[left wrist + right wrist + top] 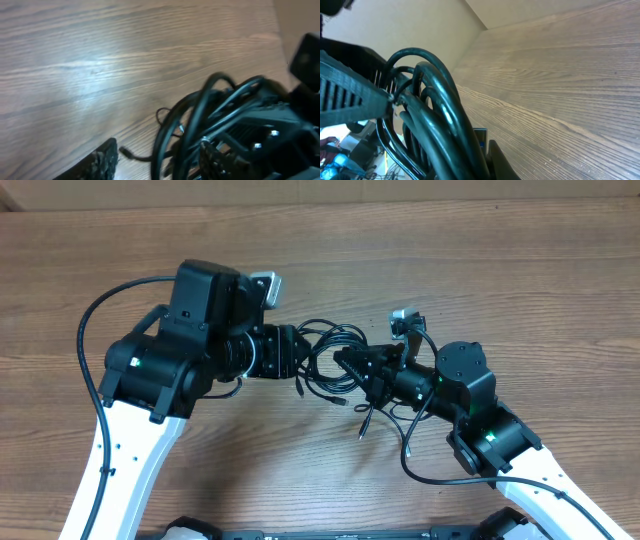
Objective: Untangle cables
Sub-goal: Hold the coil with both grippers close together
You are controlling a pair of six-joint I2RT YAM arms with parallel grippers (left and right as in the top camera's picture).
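The cables point(338, 338) are thin black cords bunched in tangled loops at the table's middle, between my two grippers. Loose ends with small plugs trail toward the front point(362, 428). My left gripper point(303, 366) is open, and in the left wrist view its fingers point(157, 162) stand wide apart with cable loops point(200, 110) between them. My right gripper point(347, 366) comes in from the right and is shut on the bundle. In the right wrist view the glossy loops point(435, 100) press against its finger point(482, 160), beside a plug with a blue insert point(480, 137).
The wooden table point(480, 260) stretches around the arms. Thicker black arm wires run along the left arm point(90, 350) and below the right arm point(420, 470). A cardboard wall point(410, 25) shows beyond the table edge in the right wrist view.
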